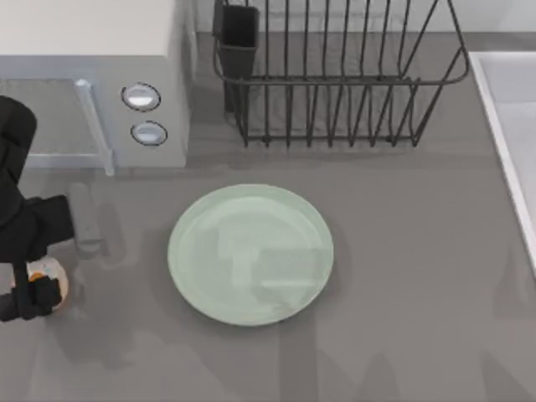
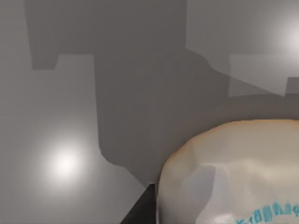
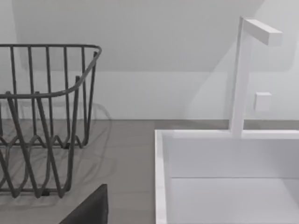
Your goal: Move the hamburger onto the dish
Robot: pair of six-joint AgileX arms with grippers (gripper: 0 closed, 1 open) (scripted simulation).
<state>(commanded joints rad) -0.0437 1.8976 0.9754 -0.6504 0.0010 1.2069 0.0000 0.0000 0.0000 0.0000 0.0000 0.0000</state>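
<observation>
The hamburger (image 1: 48,279) is a small cream-tan lump with an orange patch, at the table's far left, well left of the dish. My left gripper (image 1: 38,289) is down over it, shut on the hamburger. In the left wrist view the hamburger (image 2: 233,172) looms close, with one dark finger (image 2: 140,212) against its edge. The dish (image 1: 250,254) is a large pale green plate in the middle of the table, with nothing on it. A dark part of my right gripper (image 3: 88,210) sits parked at the right, facing the sink.
A microwave (image 1: 92,75) stands at the back left, just behind my left arm. A black wire rack (image 1: 335,75) is behind the dish. A white sink (image 1: 511,126) with a tap (image 3: 243,74) lines the right edge.
</observation>
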